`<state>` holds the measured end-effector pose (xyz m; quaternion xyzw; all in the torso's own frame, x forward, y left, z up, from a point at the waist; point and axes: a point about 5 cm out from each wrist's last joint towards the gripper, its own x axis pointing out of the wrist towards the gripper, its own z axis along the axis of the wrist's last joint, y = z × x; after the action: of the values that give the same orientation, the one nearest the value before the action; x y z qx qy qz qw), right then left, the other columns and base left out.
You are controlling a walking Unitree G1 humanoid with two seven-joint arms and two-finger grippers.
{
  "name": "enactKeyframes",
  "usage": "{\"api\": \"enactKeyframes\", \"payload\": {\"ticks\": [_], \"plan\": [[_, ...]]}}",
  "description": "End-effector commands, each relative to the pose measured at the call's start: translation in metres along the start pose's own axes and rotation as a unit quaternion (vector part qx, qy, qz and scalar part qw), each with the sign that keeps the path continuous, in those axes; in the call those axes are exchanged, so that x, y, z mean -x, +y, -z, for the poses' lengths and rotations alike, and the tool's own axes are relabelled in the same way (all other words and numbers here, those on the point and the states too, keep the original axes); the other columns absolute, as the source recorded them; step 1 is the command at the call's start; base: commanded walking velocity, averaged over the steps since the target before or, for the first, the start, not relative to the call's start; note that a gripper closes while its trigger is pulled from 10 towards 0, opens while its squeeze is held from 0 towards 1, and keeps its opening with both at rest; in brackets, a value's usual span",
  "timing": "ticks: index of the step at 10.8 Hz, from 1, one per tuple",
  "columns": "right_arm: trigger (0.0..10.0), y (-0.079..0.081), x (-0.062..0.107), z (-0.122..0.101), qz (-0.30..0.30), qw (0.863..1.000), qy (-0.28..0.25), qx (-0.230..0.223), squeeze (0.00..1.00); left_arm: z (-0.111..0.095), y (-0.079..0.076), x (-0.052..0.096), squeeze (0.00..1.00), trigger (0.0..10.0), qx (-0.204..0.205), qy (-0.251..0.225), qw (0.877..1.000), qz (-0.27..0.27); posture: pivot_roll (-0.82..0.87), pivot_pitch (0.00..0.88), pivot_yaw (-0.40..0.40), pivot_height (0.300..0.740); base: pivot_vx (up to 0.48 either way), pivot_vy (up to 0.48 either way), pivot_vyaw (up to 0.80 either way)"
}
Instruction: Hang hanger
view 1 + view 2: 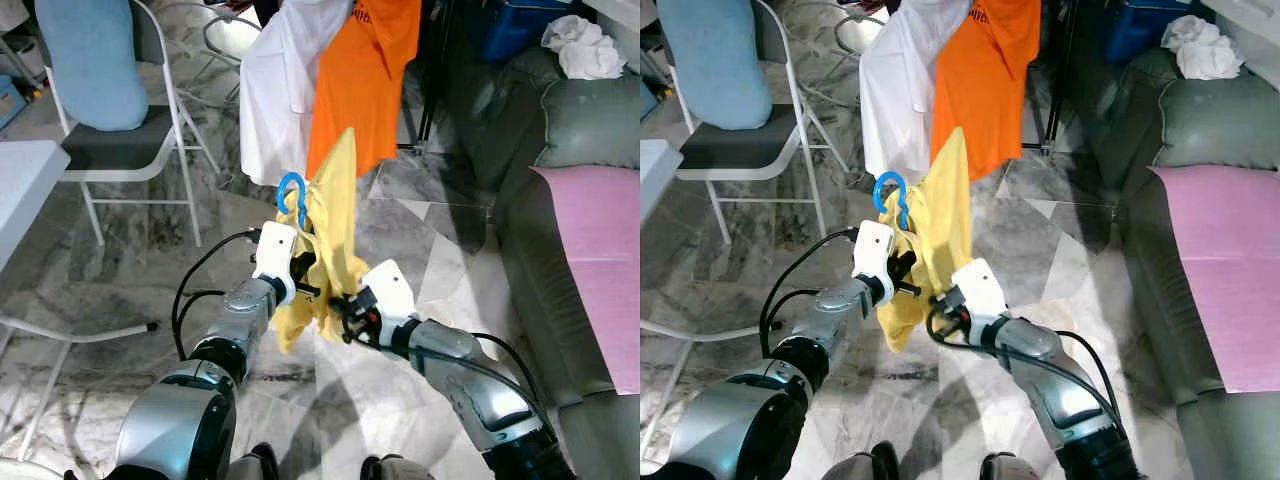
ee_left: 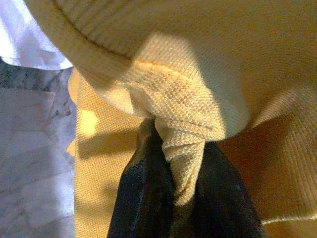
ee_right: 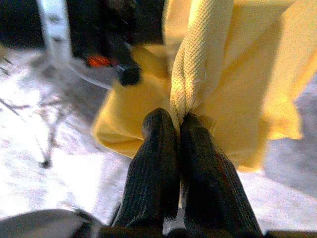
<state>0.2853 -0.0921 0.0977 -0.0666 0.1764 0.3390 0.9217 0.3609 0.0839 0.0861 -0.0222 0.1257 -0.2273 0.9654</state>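
We pinch the yellow knitted shirt (image 1: 335,235) in both the left gripper (image 1: 303,287) and right gripper (image 1: 345,312), fingers closed on bunched fabric. The blue plastic hanger hook (image 1: 292,192) pokes out just above the left gripper. The cloth may slip off the hanger, since we grip fabric alone.

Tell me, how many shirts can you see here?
3: a yellow shirt on a blue hanger, pinched by both the left gripper and right gripper; a white shirt and an orange shirt hanging behind. Others may be hidden.
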Motion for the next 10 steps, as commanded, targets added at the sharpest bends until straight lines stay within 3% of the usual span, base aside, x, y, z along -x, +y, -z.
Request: {"api": "enactKeyframes", "payload": {"ticks": [1,3,5,6,7,8,9,10], "plan": [[10.0,-0.007,0.004,0.011,0.027,1.000,0.009,0.012,1.00,-0.019,0.005,-0.002,0.00,10.0,-0.010,-0.035,0.999,-0.002,-0.26,0.168,0.036,0.740,0.000,0.000,0.00],[10.0,-0.020,0.016,0.008,0.064,0.997,-0.028,0.041,1.00,-0.016,0.006,0.000,0.00,10.0,-0.025,-0.032,0.999,0.016,-0.27,0.164,0.029,0.740,0.000,0.000,0.00],[10.0,-0.016,0.021,0.015,0.047,0.995,-0.033,0.081,1.00,-0.016,0.009,0.001,0.00,10.0,-0.027,-0.032,0.999,0.009,-0.26,0.168,0.028,0.740,0.000,0.000,0.00],[10.0,-0.011,0.024,0.021,0.026,0.994,-0.028,0.105,1.00,-0.019,0.009,0.001,0.00,10.0,-0.046,-0.034,0.998,0.019,-0.26,0.168,0.028,0.740,0.000,0.000,0.00],[10.0,-0.017,0.028,0.021,0.037,0.990,-0.030,0.131,1.00,-0.021,0.010,0.002,0.00,10.0,-0.065,-0.030,0.997,0.034,-0.27,0.172,0.033,0.740,0.000,0.000,0.00],[10.0,-0.025,0.032,0.020,0.057,0.988,-0.032,0.138,1.00,-0.022,0.012,0.002,0.00,10.0,-0.075,-0.027,0.996,0.045,-0.28,0.175,0.035,0.740,0.000,0.000,0.00],[10.0,-0.059,0.048,0.014,0.145,0.976,-0.049,0.157,1.00,-0.019,0.014,0.007,0.00,10.0,-0.129,-0.007,0.986,0.102,-0.28,0.175,0.036,0.740,0.000,0.000,0.00],[10.0,-0.069,0.056,0.013,0.161,0.972,-0.048,0.164,1.00,-0.017,0.016,0.010,0.00,10.0,-0.150,0.003,0.981,0.124,-0.28,0.178,0.036,0.740,0.000,0.000,0.00]]}}
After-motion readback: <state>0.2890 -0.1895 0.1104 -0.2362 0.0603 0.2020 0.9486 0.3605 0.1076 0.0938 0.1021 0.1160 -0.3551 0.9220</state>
